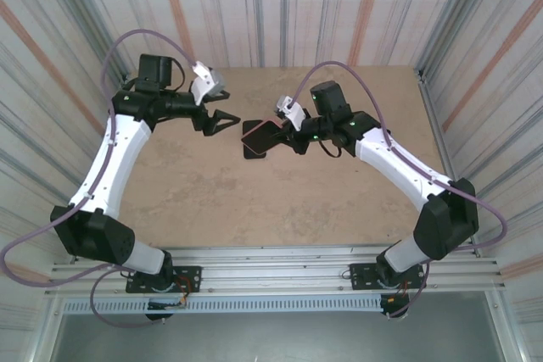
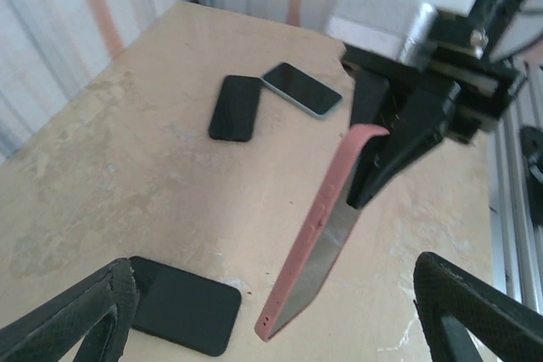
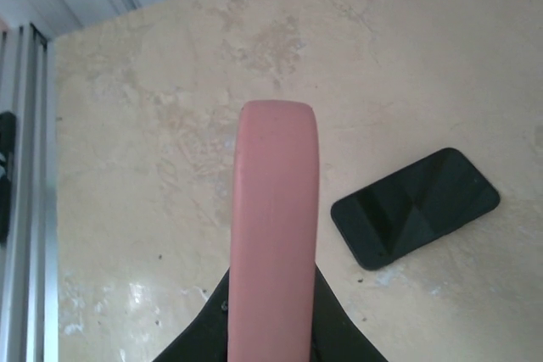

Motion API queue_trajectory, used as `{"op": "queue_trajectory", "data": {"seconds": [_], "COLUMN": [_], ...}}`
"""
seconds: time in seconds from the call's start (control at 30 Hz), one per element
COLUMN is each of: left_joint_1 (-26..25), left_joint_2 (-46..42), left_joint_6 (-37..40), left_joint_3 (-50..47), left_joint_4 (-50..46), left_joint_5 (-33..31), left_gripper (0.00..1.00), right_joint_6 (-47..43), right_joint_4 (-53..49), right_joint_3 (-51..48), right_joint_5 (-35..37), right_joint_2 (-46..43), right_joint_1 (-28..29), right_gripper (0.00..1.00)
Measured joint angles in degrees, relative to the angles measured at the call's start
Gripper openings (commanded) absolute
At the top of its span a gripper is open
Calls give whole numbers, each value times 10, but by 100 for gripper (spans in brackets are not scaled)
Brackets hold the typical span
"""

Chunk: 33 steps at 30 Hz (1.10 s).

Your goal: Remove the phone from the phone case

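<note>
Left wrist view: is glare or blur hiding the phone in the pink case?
Left wrist: phone face glares silvery-white inside the pink case, outline readable; right claw gripping it is soft. Right wrist: case edge close, slightly blurred; black phone on the table sharper. Top external: even light, faint shadows.

A robotics lab cell is suggested: a tan tabletop (image 1: 204,201) is enclosed by striped walls (image 1: 280,6), and the left arm (image 1: 106,167) and right arm (image 1: 399,163) are bolted to aluminium rails (image 1: 271,253).
</note>
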Motion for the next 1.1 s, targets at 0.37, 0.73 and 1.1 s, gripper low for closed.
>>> {"op": "queue_trajectory", "data": {"seconds": [0.37, 0.73, 1.1], "left_joint_1": [-64, -122, -140], "left_joint_2": [29, 37, 37], "left_joint_6": [101, 113, 106], "left_joint_3": [7, 9, 11], "left_joint_4": [-55, -55, -56], "left_joint_5": [0, 11, 32], "left_gripper": [68, 49, 17], "right_joint_6": [-95, -120, -120], "right_joint_4": [-92, -135, -141], "right_joint_3": [50, 76, 78], "right_joint_5": [26, 46, 62], "right_joint_2": [-43, -47, -47], "right_joint_1": [40, 70, 72], "right_gripper": [10, 10, 10]}}
